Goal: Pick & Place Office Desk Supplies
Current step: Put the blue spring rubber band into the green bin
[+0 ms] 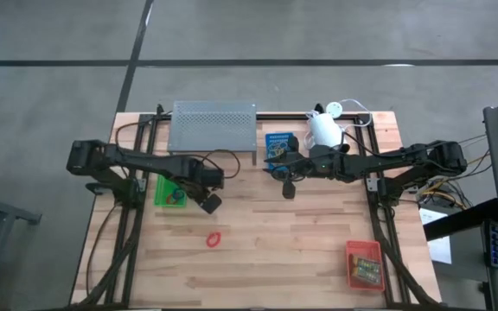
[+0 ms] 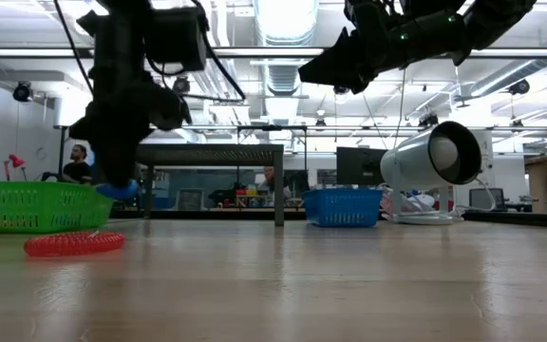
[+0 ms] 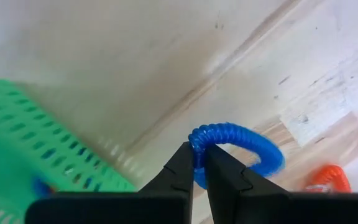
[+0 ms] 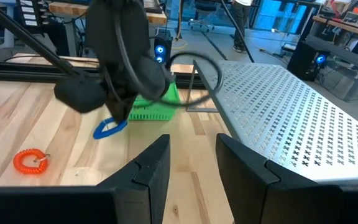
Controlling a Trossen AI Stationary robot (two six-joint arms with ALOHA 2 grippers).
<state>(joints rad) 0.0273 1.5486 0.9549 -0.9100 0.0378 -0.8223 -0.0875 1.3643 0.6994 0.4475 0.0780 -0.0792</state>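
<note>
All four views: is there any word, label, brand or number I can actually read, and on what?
None can be read.
Card boxes in the red-orange tray: print too small to read.
Blue tray contents: print too small to read.
Screens and shelves in the room behind the table, low view: blurred, unreadable.
White lamp, green tray, perforated metal shelf: no lettering seen.

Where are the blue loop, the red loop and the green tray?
blue loop [image 3: 247,138], left wrist view, top of its arc.
red loop [image 1: 215,238], high view, its ring.
green tray [image 2: 27,206], low view, its mesh side wall.
</note>
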